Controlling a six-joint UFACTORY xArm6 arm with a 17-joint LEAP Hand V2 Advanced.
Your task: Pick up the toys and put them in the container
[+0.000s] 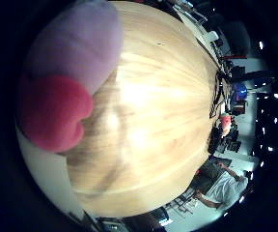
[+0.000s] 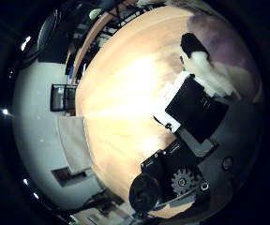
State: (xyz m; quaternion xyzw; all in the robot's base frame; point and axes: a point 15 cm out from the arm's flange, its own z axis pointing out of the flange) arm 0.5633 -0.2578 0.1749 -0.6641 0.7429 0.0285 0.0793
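Little-finger-side palm view: a soft plush toy with a lilac body and a red rounded part [image 1: 64, 77] fills one side of the view, so it lies close against the palm.
Thumb-side palm view: the white and black hand [image 2: 191, 105] reaches across the view toward a blurred lilac mass, probably the same toy.
Hand state: one finger extends toward the lilac mass, its dark tip at the edge of it; whether the fingers curl round the toy cannot be told.
Toy position: next to the palm, with the pale wooden worktop [image 1: 163, 121] behind it; contact with the worktop cannot be judged.
Container: not visible in either view.
Likely reason for placement: the palm is brought close to the toy for a grasp.
Task progress: judged early; this toy is not yet in a container.
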